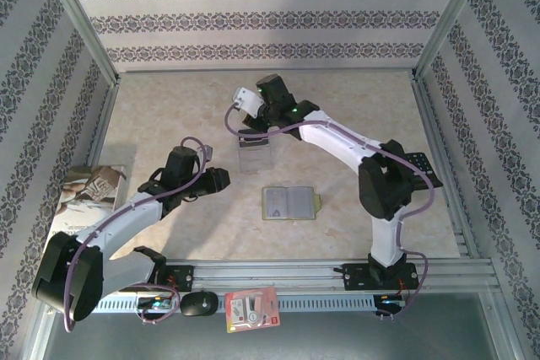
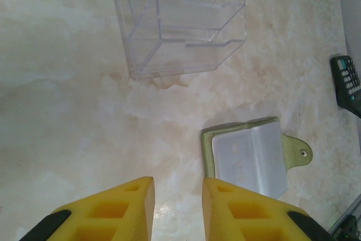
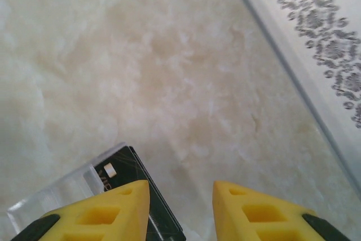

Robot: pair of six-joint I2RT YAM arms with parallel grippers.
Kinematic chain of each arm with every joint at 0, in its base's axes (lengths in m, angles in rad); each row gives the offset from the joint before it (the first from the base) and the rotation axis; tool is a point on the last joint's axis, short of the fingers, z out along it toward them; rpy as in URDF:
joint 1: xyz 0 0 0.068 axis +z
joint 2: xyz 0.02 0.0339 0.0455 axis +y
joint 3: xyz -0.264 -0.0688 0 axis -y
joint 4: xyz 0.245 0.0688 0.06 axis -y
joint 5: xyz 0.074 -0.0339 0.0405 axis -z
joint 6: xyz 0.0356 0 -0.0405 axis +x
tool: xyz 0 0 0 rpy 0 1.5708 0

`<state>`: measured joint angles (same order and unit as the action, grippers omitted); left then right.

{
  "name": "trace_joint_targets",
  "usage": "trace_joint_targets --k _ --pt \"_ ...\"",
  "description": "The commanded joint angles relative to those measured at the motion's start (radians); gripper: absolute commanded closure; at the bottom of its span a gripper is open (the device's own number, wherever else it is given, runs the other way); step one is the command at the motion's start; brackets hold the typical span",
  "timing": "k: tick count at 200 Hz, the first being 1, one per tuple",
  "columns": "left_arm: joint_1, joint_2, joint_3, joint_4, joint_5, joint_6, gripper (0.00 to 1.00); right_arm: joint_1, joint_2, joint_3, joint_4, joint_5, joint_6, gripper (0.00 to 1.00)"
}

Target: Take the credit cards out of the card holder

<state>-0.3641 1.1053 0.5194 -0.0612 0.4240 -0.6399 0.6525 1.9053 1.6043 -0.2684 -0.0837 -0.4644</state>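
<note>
While the left gripper (image 2: 177,184) and right gripper (image 3: 181,187) both hang part-open and empty, a nudge could skid the card holder (image 2: 210,145) just ahead of the left fingers (image 2: 113,213).

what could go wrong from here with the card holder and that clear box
1. The card holder lies open, flat and unpinned. The left gripper, open close by it, may drag or lift the whole holder instead of freeing any card left inside.
2. The right gripper hangs open close over the clear box with the dark card in it. Pulling away carelessly might knock the box.
</note>
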Motion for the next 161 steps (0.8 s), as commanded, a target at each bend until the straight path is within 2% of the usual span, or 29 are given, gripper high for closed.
trace_joint_targets --k 1,26,63,84,107,161 --pt "0.019 -0.047 -0.038 0.036 -0.029 -0.025 0.72 0.026 -0.099 -0.098 0.048 0.032 0.328 0.65" --pt "0.017 -0.071 -0.088 0.061 -0.021 -0.042 0.72 0.062 -0.197 -0.248 -0.013 0.112 0.537 0.66" --pt "0.016 -0.076 -0.141 0.112 0.012 -0.059 0.72 0.126 -0.320 -0.442 -0.190 0.127 0.699 0.64" --pt "0.015 -0.075 -0.162 0.131 0.018 -0.065 0.73 0.167 -0.341 -0.519 -0.277 0.128 0.736 0.64" --pt "0.011 -0.077 -0.189 0.159 0.022 -0.084 0.73 0.231 -0.349 -0.578 -0.282 0.135 0.763 0.64" --pt "-0.003 -0.075 -0.216 0.173 0.014 -0.098 0.74 0.352 -0.254 -0.551 -0.314 0.222 0.713 0.65"
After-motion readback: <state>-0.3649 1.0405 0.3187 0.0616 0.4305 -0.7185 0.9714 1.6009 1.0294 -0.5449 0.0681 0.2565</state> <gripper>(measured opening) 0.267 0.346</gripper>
